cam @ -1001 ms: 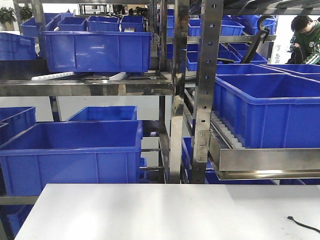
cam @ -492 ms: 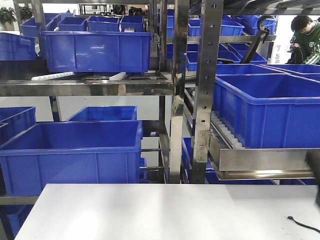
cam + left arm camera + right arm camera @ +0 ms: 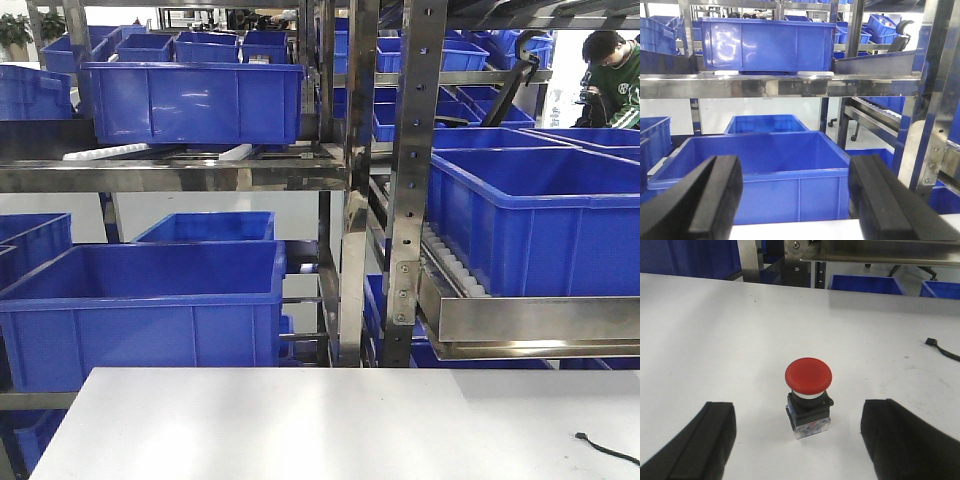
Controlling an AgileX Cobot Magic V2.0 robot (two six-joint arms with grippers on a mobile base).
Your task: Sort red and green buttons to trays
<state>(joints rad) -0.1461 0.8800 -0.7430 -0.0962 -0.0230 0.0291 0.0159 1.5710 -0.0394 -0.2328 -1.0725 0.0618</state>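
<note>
In the right wrist view a red mushroom-cap button (image 3: 808, 374) on a black block body stands upright on the white table (image 3: 715, 325). My right gripper (image 3: 797, 435) is open, its black fingers (image 3: 715, 437) wide on either side of the button and nearer the camera, not touching it. In the left wrist view my left gripper (image 3: 796, 192) is open with nothing between its fingers (image 3: 717, 195), facing the blue crates above the table's far edge. The green button and the trays are out of view. Neither gripper shows in the front view.
Steel shelving (image 3: 405, 200) loaded with deep blue crates (image 3: 150, 310) stands behind the white table (image 3: 300, 420). A black cable (image 3: 600, 448) lies at the table's right edge, the same cable (image 3: 940, 347) in the right wrist view. A person (image 3: 610, 75) sits far right.
A dark shape that stood at the front view's right edge half a second ago is gone from it now. Nothing else has changed.
</note>
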